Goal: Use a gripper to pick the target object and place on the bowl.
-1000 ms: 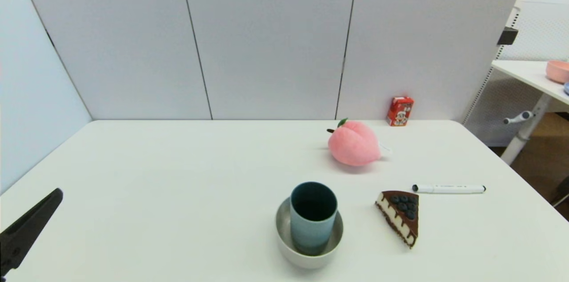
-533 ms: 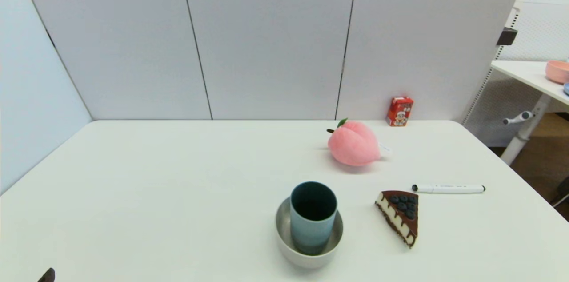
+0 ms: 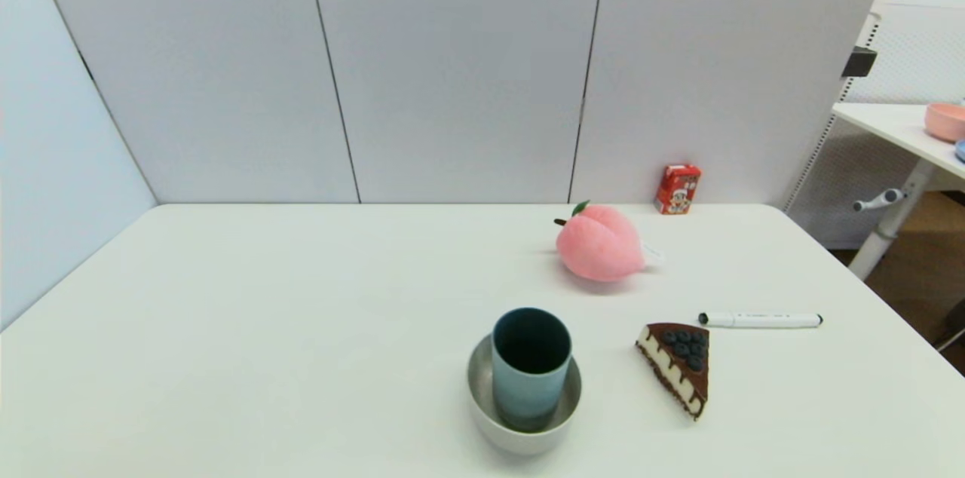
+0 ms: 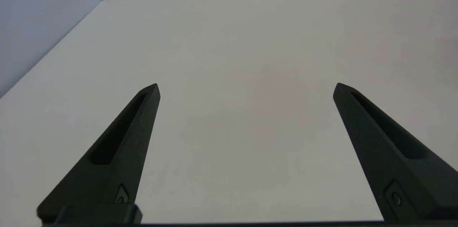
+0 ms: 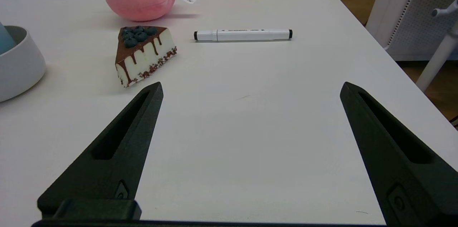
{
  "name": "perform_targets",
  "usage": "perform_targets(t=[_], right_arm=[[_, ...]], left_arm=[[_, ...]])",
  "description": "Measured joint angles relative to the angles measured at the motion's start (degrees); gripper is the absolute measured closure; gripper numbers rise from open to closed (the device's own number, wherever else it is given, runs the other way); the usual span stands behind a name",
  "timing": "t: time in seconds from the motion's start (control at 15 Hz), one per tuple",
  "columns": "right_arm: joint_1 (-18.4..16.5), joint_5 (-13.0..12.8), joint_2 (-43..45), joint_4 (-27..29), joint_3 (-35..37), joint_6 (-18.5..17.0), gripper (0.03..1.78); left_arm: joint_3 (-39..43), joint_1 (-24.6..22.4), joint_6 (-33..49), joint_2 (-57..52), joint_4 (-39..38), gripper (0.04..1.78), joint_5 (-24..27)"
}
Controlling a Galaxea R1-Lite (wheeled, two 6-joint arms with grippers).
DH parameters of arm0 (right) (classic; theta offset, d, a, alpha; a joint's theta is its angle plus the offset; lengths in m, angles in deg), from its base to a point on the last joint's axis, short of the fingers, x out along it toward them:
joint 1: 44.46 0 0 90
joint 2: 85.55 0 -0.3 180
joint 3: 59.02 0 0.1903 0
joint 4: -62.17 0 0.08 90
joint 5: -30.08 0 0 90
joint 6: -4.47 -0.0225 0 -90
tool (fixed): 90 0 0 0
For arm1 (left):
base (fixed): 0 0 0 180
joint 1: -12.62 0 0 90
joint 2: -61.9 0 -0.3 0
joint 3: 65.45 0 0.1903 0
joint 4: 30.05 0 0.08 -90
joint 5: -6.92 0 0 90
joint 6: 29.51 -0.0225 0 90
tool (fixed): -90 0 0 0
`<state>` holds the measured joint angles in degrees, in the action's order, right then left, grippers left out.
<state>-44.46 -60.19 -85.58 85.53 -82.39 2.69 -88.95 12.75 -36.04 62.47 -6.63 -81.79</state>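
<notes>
Jaws of the left gripper (image 4: 246,89) stand spread wide over bare table (image 3: 264,327), holding nothing; the right gripper (image 5: 251,89) likewise, low near the table's right edge. Neither arm shows in the head view. Tumbler cup (image 3: 531,369) stands upright, mouth up, inside the off-white bowl (image 3: 482,406), its base hidden by the rim.

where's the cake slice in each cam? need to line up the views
Head view: cake slice lies right of centre, to the right of the bowl that holds the cup, nearer than the marker.
Left wrist view: not in it; only bare table beyond the open left tool.
Right wrist view: cake slice beyond the open right tool.
Shared landmark: the marker, just past the slice.
</notes>
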Motion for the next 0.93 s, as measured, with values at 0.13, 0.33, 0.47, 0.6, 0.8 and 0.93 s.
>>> perform_targets(t=[0.13,0.33,0.47,0.6,0.8,0.93], right_arm=[[0.00,-0.02,0.00,0.00,0.00,0.02,0.10],[0.00,0.00,0.00,0.00,0.00,0.02,0.10],[0.00,0.00,0.00,0.00,0.00,0.02,0.10],[0.00,0.00,0.00,0.00,0.00,0.02,0.10],[0.00,0.00,0.00,0.00,0.00,0.02,0.10],[0.00,0.00,0.00,0.00,0.00,0.11,0.10]], left_arm=[[0.06,0.05,1.05,-0.46,0.02,0.11,-0.59],[0.13,0.05,2.13,-0.62,0.09,0.11,-0.63],[0.13,0.05,2.79,-0.65,0.06,0.11,-0.69],[0.13,0.05,3.12,-0.65,0.05,0.11,-0.67],[0.13,0.05,3.12,-0.67,0.05,0.11,-0.69],[0.13,0.05,3.12,-0.65,0.05,0.11,-0.67]])
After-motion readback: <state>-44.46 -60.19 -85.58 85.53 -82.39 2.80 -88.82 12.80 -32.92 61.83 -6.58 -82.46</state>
